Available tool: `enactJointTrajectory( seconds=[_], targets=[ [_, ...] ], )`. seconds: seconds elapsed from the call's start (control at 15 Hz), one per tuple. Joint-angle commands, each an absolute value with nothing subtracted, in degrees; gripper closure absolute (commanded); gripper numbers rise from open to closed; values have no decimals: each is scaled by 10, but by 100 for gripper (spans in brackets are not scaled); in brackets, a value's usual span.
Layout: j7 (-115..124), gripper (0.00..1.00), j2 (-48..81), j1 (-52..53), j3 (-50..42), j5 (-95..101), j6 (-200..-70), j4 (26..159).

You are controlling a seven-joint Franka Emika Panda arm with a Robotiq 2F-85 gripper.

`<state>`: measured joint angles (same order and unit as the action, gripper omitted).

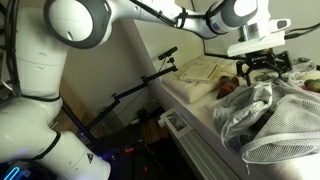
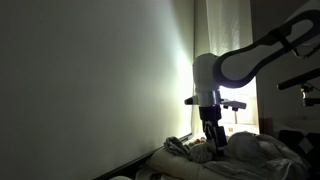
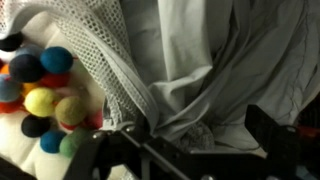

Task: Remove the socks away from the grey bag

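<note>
**A:** The socks (image 1: pixel 228 87) are a small red-and-brown bundle just beside the bag (image 1: pixel 265 115), on the side toward the cloth (image 1: pixel 200 70).

**B:** How will they handle?

**A:** Soft and light, I'd judge. They'll squash rather than slip. Pinch down through the middle of the bundle so you catch both, and keep off the mesh (image 3: pixel 100 60) — it could snag.

**B:** And the gripper?

**A:** Your gripper (image 1: pixel 262 66) hangs over the bag, near the socks — jaws spread wide, nothing in them.

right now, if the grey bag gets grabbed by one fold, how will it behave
Probably floppy: the grey bag lies in deep loose folds, so it would likely sag and drape rather than lift whole. Its mesh panel looks open-weave and could snag easily.
</note>
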<state>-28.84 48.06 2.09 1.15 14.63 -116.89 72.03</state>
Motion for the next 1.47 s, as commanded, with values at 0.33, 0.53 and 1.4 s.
enactJointTrajectory(
  seconds=[0.33, 0.53, 1.4],
  targets=[
    [-286, 0, 502, 25, 12, 167, -1153, 691],
    [-281, 0, 490, 32, 11, 173, -1158, 706],
    [-272, 0, 418, 74, 22, 208, -1216, 785]
  ],
)
